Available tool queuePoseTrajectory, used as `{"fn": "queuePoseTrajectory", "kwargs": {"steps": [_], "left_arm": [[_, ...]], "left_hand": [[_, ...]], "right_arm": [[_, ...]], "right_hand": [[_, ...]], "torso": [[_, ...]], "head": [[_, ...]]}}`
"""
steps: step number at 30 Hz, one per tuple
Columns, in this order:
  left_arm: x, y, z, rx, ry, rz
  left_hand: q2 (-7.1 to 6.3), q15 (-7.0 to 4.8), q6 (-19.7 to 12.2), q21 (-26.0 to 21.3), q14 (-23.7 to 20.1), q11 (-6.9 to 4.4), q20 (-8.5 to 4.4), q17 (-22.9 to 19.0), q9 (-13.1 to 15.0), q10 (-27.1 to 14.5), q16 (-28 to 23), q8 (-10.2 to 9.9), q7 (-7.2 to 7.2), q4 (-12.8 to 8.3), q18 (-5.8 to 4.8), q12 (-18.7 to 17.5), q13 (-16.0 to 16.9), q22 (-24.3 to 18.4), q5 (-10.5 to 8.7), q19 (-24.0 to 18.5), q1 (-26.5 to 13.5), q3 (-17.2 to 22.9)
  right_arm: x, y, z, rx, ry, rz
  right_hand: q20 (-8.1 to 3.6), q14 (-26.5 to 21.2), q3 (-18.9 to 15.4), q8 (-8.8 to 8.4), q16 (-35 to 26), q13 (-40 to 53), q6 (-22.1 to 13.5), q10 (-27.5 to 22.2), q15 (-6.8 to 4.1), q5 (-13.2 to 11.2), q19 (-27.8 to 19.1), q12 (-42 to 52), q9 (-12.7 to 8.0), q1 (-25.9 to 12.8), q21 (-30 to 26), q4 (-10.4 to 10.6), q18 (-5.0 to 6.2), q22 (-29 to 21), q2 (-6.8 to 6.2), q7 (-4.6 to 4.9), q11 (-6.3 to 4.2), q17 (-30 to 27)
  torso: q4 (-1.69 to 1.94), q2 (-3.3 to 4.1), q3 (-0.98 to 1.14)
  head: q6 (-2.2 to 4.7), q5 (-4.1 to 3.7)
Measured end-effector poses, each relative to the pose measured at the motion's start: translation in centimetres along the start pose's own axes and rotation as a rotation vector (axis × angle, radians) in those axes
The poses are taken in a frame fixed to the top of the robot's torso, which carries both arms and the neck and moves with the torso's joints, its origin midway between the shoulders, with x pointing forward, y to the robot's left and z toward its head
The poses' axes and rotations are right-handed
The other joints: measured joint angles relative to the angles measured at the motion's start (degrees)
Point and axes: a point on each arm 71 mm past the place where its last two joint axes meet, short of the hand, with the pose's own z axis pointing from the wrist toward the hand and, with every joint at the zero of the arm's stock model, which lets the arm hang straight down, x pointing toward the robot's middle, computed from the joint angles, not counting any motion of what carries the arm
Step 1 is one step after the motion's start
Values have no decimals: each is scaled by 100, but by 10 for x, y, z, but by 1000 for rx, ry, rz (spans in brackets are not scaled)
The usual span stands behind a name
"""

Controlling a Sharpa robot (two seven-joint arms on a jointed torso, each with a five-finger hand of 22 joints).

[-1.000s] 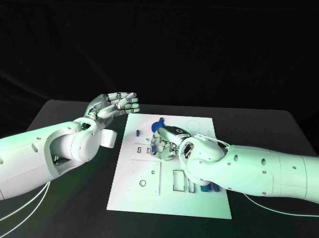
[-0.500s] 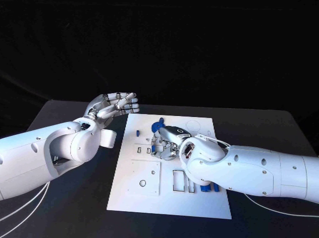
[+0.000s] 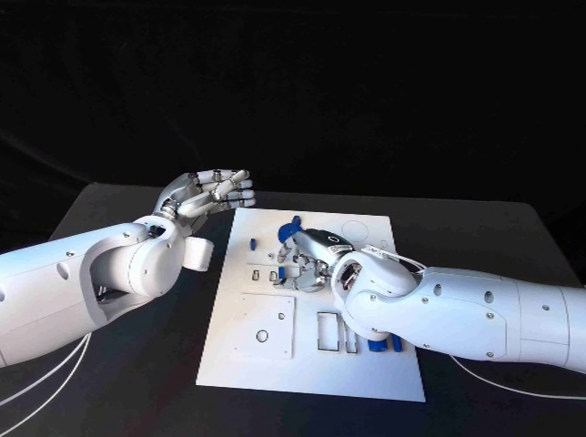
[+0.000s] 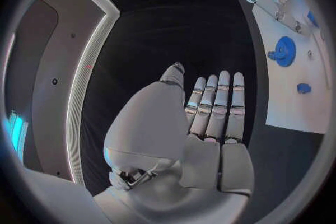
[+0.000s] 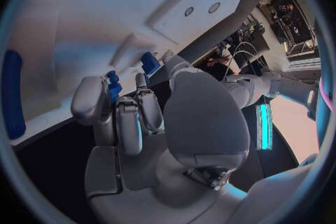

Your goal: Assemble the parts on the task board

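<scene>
A: Having let go of a small blue part [image 5: 112, 87] by the fingertips of my right hand [image 3: 310, 259], I have that hand low over the middle of the white board [image 3: 260, 364].

B: Where does the board itself lie?

A: Flat on the black table [image 3: 503, 232], between my two arms. Toward its far end sits a round blue piece [image 3: 289, 231], just beyond my right hand, and beside that a small blue peg [image 3: 253, 244] near the board's left edge.

B: Anything at the near end?

A: More blue pieces [image 3: 377, 345] lie by the board's near right part, partly hidden under my right forearm. Next to them are narrow rectangular slots [image 3: 328, 330] cut in the board.

B: And your left hand?

A: My left hand [image 3: 213, 192] hangs in the air off the board's far left corner, clear of the table. Its fingers [image 4: 217, 102] are straight and side by side, holding nothing.
</scene>
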Motion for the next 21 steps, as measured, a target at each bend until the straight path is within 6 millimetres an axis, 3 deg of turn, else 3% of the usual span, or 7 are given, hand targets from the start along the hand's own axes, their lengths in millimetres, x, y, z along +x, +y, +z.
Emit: {"fn": "queuePoseTrajectory", "kwargs": {"steps": [5, 9, 13, 16, 19, 20, 21], "left_arm": [[-2, 1, 1, -14, -3, 23], [-8, 5, 2, -60, -8, 80], [-12, 10, 5, -135, 9, 172], [-10, 13, 9, -197, 54, 259], [-4, 14, 13, -264, 119, 363], [-1, 15, 14, -285, 141, 397], [2, 15, 15, -305, 162, 430]], "left_hand": [[74, -109, 88, 131, 273, -65, -55, 113, 48, 244, 209, 96, 2, 13, 0, 166, 25, 30, 0, 213, -75, -22], [103, -437, 386, 543, 1166, -374, -347, 428, 137, 1080, 709, 290, -92, 21, -1, 559, 149, 194, 0, 966, -326, -155], [76, -994, 959, 1247, 2573, -887, -894, 1185, 563, 2159, 1855, 840, -529, 32, -2, 1168, 434, 521, 0, 2131, -426, -223], [134, -1239, 1025, 1806, 2938, -1120, -1146, 1754, 992, 2576, 2773, 1175, -709, 56, -2, 1691, 857, 852, -13, 2526, -557, -248], [151, -1353, 778, 2751, 3055, -1222, -1292, 3473, 1782, 2324, 4701, 1742, -850, 47, -1, 2610, 1726, 1525, -32, 2615, -697, -316], [177, -1365, 607, 3345, 3244, -1215, -1304, 4846, 2048, 2048, 5770, 1911, -837, 47, -7, 2913, 2029, 2220, -72, 2694, -792, -316], [194, -1355, 492, 3750, 3297, -1205, -1301, 5621, 2208, 1868, 6353, 2010, -828, 49, -60, 3097, 2208, 2712, -93, 2764, -845, -318]], "right_arm": [[-14, -8, -11, -18, -41, 46], [-42, -21, -17, -7, -93, 119], [-71, -43, -24, 46, -130, 230], [-88, -59, -29, 91, -150, 308], [-100, -74, -35, 131, -167, 380], [-103, -78, -37, 143, -172, 398], [-106, -83, -39, 156, -177, 415]], "right_hand": [[52, -4, -208, -54, 0, 30, -127, 0, 38, 270, -10, 0, -49, 254, -89, 31, 0, -23, 159, 28, 0, 0], [52, -4, -208, 96, 0, 30, 54, 0, 38, 650, -10, 0, 17, 264, -200, 31, 1, -99, 172, -27, 0, -1], [36, -4, -150, 131, -13, -26, 55, -66, 38, 752, -99, -34, 55, 287, -348, 19, 1, -205, 195, -28, -34, -1], [29, -4, -96, 142, -66, -168, 55, -173, 38, 831, -196, -156, 79, 317, -542, 14, 0, -345, 225, -29, -49, -1], [29, -4, -96, 142, -66, -195, 55, -173, 38, 854, -196, -156, 87, 317, -557, 14, 0, -365, 225, -29, -49, -1], [29, -4, -96, 142, -66, -195, 55, -173, 38, 854, -196, -156, 92, 317, -557, 14, 0, -365, 225, -29, -49, -1], [29, -4, -96, 142, -66, -195, 55, -173, 38, 854, -196, -156, 93, 317, -557, 14, 0, -365, 225, -29, -50, -1]], "torso": [[-4, -13, 2], [-25, -37, 9], [-47, -81, 23], [-60, -114, 32], [-74, -158, 49], [-78, -170, 54], [-81, -181, 58]], "head": [[7, -2], [-6, 5], [-25, 23], [-40, 37], [-64, 73], [-71, 82], [-74, 86]]}}
